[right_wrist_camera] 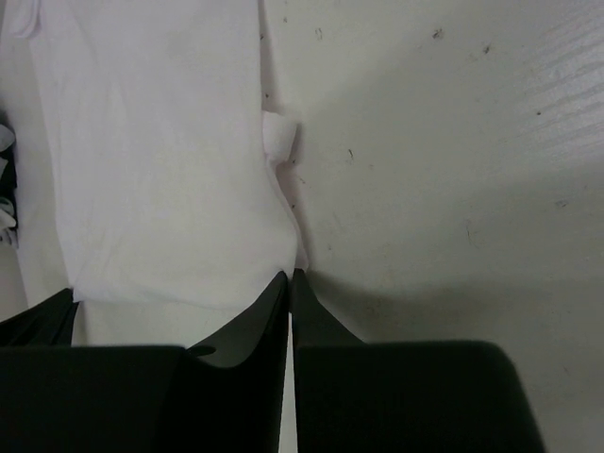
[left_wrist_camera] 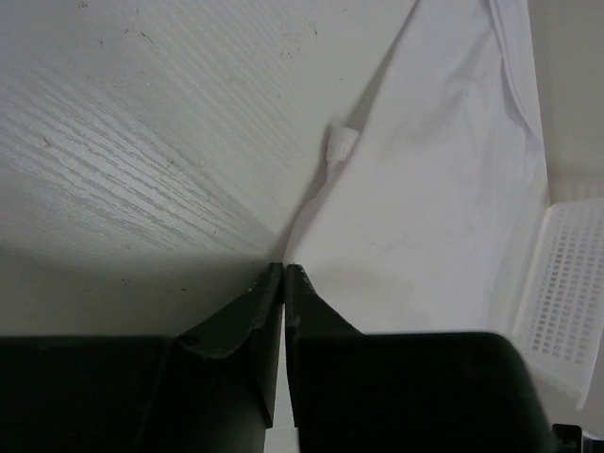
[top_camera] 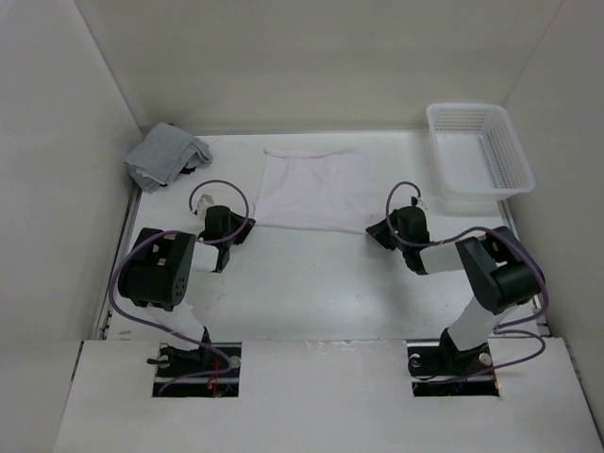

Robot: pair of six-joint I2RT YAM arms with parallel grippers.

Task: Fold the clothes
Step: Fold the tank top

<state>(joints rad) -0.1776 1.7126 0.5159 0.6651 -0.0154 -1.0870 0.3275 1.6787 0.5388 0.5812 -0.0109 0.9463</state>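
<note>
Top external: left tool (top_camera: 248, 225) and right tool (top_camera: 371, 229) each pinch a near corner of the clothes (top_camera: 311, 184) on the surface (top_camera: 311, 283)

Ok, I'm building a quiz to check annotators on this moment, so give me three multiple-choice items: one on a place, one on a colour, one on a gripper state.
1. Where does the white basket stand?
A. far right corner of the table
B. far left corner
C. between the arm bases

2. What colour is the cloth bundle at the far left?
A. red
B. grey
C. blue

3. How do the left gripper and right gripper stand?
A. both wide open
B. one open, one shut
C. both closed at the near corners of the white garment

Answers:
1 A: the top view shows it far right.
2 B: it is plainly grey.
3 C: each wrist view shows the jaws together at the fabric's corner.
</note>
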